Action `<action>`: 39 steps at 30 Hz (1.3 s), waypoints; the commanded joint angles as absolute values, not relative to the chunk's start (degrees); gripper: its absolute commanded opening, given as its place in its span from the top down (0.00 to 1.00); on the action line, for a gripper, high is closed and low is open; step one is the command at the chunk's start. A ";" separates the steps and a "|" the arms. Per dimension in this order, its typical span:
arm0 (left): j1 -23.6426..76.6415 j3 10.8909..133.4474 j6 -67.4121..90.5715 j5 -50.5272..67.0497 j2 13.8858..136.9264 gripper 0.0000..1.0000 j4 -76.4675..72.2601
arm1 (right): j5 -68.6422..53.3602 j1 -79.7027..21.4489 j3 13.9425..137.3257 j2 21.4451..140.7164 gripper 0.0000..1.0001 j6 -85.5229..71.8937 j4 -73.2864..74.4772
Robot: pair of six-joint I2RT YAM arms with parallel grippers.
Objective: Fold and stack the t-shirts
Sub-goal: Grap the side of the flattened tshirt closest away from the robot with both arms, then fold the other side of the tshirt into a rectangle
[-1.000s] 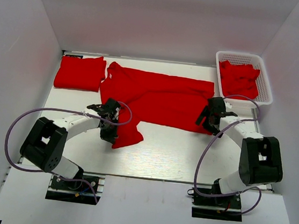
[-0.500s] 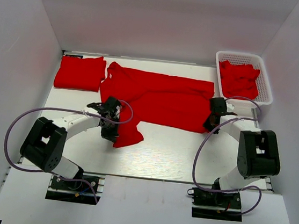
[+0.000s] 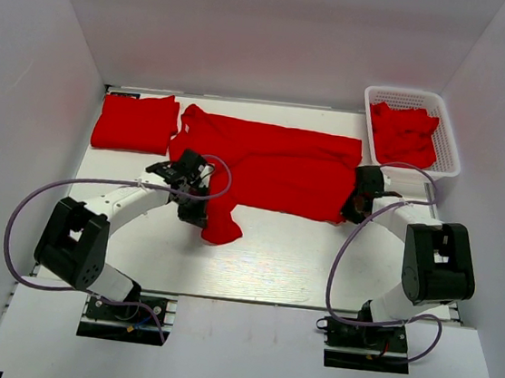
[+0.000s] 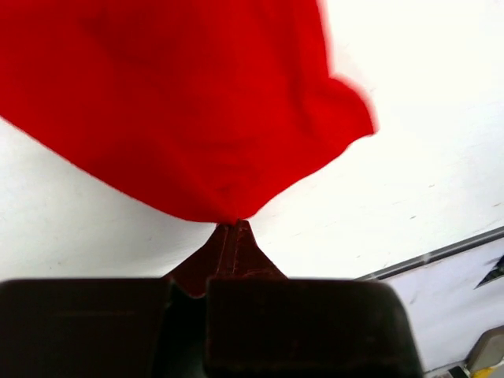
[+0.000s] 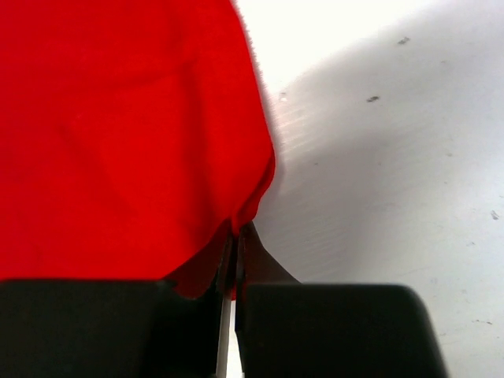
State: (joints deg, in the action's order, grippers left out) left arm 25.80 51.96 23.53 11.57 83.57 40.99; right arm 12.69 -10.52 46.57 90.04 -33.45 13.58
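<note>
1. Completed: one folded shirt (image 3: pixel 135 122) lies at the far left corner of the table (image 3: pixel 289 266) and forms the base of the stack.
2. In progress: a second shirt (image 3: pixel 273 164) lies spread across the far middle of the table, not yet folded down.
   - The left gripper (image 4: pixel 234 230) is clamped on the near left edge of this shirt.
   - The right gripper (image 5: pixel 235 240) is clamped on the near right edge.
3. Outstanding: the basket (image 3: pixel 405 93) at the far right holds more crumpled shirts (image 3: pixel 403 133).

Judged status: early stage. Fold the spread shirt, stack it, then process the basket contents.
</note>
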 commanded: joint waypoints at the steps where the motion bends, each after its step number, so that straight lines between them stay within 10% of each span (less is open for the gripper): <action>1: 25.31 56.85 22.50 11.96 83.32 1.00 38.94 | 10.37 -10.81 49.74 89.56 1.00 -31.38 14.68; 39: 12.49 97.56 11.87 2.73 106.35 1.00 25.67 | 15.82 -8.79 83.05 104.85 1.00 -26.98 26.19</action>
